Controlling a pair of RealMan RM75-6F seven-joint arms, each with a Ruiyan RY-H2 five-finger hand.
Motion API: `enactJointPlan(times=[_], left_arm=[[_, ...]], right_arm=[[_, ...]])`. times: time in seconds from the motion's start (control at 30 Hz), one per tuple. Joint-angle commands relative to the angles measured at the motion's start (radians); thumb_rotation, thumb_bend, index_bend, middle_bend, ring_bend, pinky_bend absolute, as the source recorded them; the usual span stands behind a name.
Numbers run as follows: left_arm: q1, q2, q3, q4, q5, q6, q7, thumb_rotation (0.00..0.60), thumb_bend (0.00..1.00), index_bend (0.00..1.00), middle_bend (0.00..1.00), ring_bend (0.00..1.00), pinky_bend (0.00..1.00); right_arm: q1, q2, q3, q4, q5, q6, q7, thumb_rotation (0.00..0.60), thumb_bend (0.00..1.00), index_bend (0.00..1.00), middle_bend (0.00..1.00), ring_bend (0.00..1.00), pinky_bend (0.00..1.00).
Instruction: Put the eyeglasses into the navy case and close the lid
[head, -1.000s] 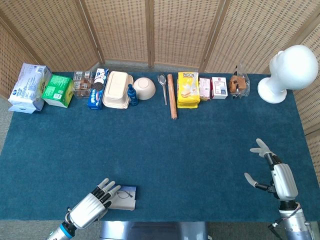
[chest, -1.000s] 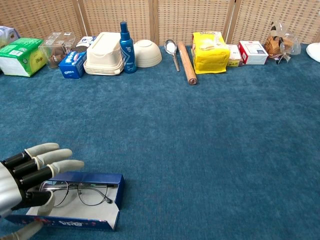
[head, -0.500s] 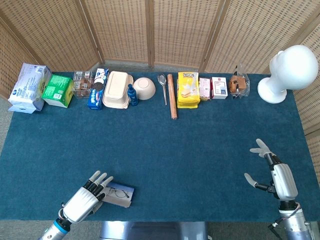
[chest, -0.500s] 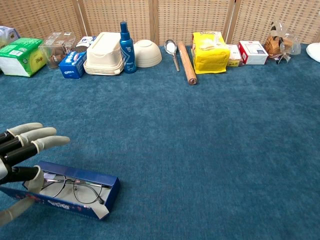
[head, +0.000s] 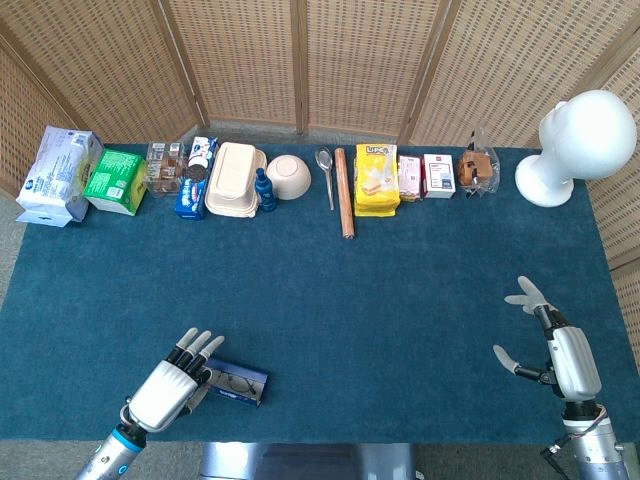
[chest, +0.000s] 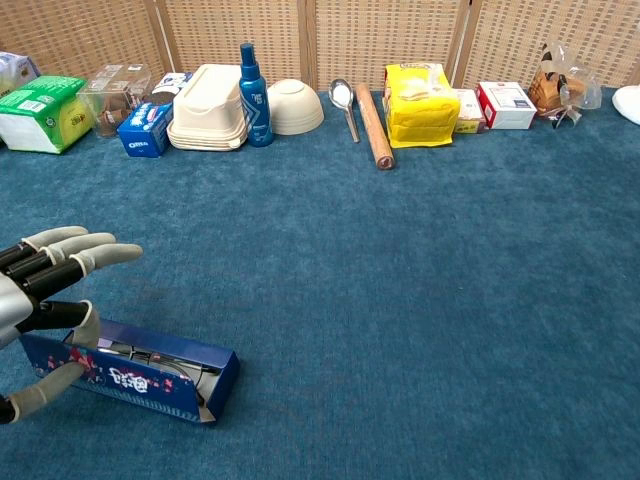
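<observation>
The navy case (chest: 135, 372) lies near the front left of the blue table, and its printed lid flap is raised almost upright along the front. The thin-framed eyeglasses (chest: 165, 357) lie inside, only partly seen over the flap. My left hand (chest: 42, 300) grips the case's left end, thumb on the flap's front and fingers stretched above it. In the head view the case (head: 240, 382) sits just right of that left hand (head: 170, 388). My right hand (head: 553, 350) hovers open at the far right and holds nothing.
Along the back edge stand a green box (chest: 40, 112), an Oreo box (chest: 148, 128), a cream container (chest: 208, 108), a blue bottle (chest: 251, 82), a bowl (chest: 295, 106), a rolling pin (chest: 374, 125) and a yellow bag (chest: 421, 102). A white mannequin head (head: 575, 145) stands back right.
The case's lid flap has swung up from lying flat to almost upright, hiding most of the eyeglasses. My left hand has stayed at the case's left end. The right hand has barely moved.
</observation>
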Motion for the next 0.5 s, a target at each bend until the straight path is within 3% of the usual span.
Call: enactJointPlan(times=[0.03,0.5], left_arm=[[-0.004,-0.010,-0.011,0.009,-0.013,-0.007,-0.006,0.589,0.50,0.52,0.05,0.00,0.00],[-0.021,-0.054,-0.049,0.063,-0.059,-0.002,-0.063,0.593,0.49,0.50,0.05,0.00,0.00]], right_arm=[[-0.001,0.000,0.001,0.001,0.002,-0.001,0.000,0.600,0.24,0.03,0.29,0.25,0.31],[-0.005,0.010,0.006,-0.002,0.014,-0.003,0.000,0.600,0.24,0.03,0.29,0.25,0.31]])
